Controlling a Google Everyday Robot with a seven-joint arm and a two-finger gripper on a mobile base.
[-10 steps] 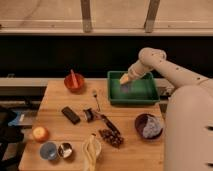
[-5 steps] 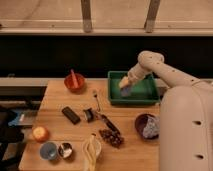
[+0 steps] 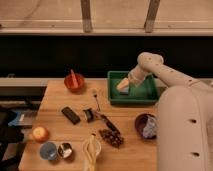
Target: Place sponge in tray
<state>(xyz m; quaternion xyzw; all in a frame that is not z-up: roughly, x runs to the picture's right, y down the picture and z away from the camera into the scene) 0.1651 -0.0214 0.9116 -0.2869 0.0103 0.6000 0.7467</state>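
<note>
The arm [image 3: 165,75] reaches from the right side of the view down and to the left, ending over the green tray [image 3: 148,96]. The gripper [image 3: 125,86] is above the tray, at its left half. A blue-grey sponge [image 3: 122,87] is at the gripper tip, in the tray's left part; whether it rests on the tray floor or is just above it cannot be told.

The tray stands at the far right of the wooden surface [image 3: 55,102]. To its left, near the far edge, is a red bowl [image 3: 74,82] with a utensil standing in it. A spoon [image 3: 95,98] lies between the red bowl and the tray. Nearer the middle are a dark rectangular block [image 3: 70,115], a small dark item [image 3: 89,114] just beside it, and a dark-handled tool [image 3: 108,122] lying at an angle. A cluster of dark grapes [image 3: 112,137] lies toward the near edge, with a banana [image 3: 90,152] in front of it. At the near left are an orange fruit [image 3: 39,133], a blue cup [image 3: 48,150] and a small metal cup [image 3: 65,149], these two just beside each other. A dark bowl [image 3: 146,125] holding something pale stands at the right, close to the robot's white body [image 3: 185,130].
</note>
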